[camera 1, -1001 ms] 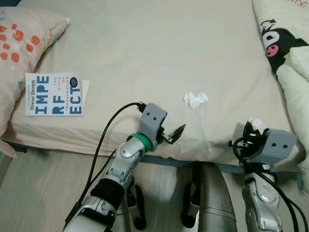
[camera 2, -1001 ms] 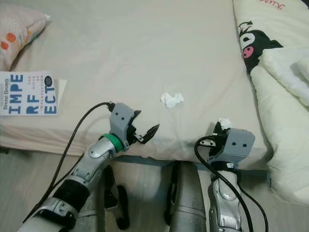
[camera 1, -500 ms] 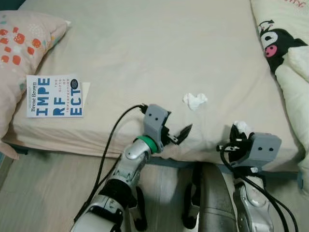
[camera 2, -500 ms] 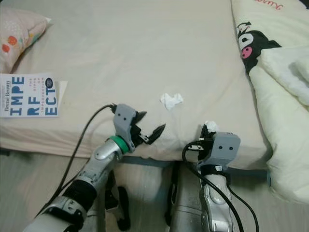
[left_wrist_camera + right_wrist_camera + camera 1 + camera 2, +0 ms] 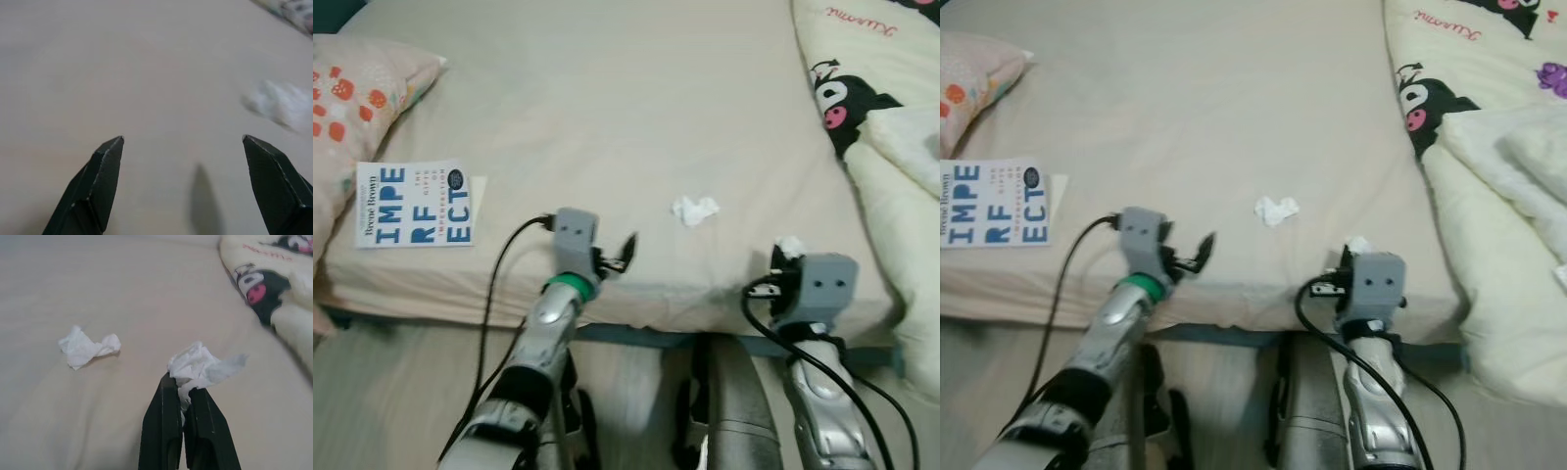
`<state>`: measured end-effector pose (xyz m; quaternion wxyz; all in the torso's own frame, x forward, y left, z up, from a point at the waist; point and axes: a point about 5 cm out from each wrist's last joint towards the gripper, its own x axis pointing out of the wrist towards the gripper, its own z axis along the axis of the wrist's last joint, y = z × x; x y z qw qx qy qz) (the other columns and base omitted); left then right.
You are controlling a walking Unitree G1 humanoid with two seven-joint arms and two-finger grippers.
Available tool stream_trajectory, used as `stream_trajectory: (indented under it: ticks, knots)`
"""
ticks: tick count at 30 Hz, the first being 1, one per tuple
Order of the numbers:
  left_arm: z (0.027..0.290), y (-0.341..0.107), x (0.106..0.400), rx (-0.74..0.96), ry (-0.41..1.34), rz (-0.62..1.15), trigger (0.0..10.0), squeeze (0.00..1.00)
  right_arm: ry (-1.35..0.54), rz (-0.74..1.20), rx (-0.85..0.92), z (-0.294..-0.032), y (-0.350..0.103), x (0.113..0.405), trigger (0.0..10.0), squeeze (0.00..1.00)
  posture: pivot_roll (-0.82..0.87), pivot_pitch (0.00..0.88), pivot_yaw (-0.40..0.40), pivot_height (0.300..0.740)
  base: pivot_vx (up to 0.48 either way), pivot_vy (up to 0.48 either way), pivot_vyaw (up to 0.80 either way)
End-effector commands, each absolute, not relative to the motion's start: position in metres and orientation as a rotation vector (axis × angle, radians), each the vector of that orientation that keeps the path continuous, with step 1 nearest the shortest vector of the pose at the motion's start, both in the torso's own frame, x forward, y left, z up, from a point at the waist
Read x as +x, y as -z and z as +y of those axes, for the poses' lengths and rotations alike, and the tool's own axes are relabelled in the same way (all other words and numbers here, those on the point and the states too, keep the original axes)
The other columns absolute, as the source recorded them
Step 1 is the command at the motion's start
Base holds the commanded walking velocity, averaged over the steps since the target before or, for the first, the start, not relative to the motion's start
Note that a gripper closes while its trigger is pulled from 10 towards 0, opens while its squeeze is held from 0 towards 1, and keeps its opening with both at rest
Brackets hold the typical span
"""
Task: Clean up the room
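A crumpled white tissue (image 5: 203,366) is pinched between the closed fingers of the right gripper (image 5: 185,392), which hovers over the near edge of the beige bed (image 5: 636,88). A 2nd tissue wad (image 5: 694,210) lies loose on the sheet, between the 2 arms and a little farther in. The left gripper (image 5: 183,147) hovers near the bed's edge with its fingers spread wide, holding nothing. A blue-lettered book (image 5: 416,204) rests to the left beside a patterned pillow (image 5: 352,98). A cartoon-print blanket (image 5: 862,108) lies on the right.
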<state>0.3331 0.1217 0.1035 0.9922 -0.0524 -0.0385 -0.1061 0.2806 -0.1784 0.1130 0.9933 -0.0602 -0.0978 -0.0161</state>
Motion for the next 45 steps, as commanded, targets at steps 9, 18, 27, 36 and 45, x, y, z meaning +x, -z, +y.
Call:
stream_trajectory:
  ticks: [9, 18, 27, 36, 45]
  knots:
    - [0.153, -0.104, 0.311, -0.032, 0.062, -0.16, 10.0, 0.0, -0.078, -0.164, -0.12, -0.151, -0.102, 0.292, 10.0, 0.0, 0.01, 0.123, -0.045, 0.64, 0.0, 0.0, 0.0]
    - [0.135, -0.108, 0.309, -0.014, 0.135, -0.163, 10.0, 0.0, -0.067, -0.156, -0.112, -0.146, -0.095, 0.291, 10.0, 0.0, 0.01, 0.103, -0.012, 0.665, 0.0, 0.0, 0.0]
    - [0.137, -0.088, 0.306, -0.039, 0.155, -0.048, 10.0, 0.0, -0.047, -0.116, -0.097, -0.146, -0.082, 0.287, 10.0, 0.0, 0.01, 0.088, 0.018, 0.695, 0.0, 0.0, 0.0]
    - [0.152, -0.068, 0.301, -0.057, 0.099, 0.058, 10.0, 0.0, -0.016, -0.055, -0.084, -0.149, -0.066, 0.282, 10.0, 0.0, 0.02, 0.081, 0.035, 0.725, 0.0, 0.0, 0.0]
    - [0.146, -0.057, 0.294, -0.006, 0.167, 0.105, 10.0, 0.0, -0.024, 0.048, -0.101, -0.149, -0.045, 0.274, 10.0, 0.0, 0.02, 0.093, 0.042, 0.74, 0.0, 0.0, 0.0]
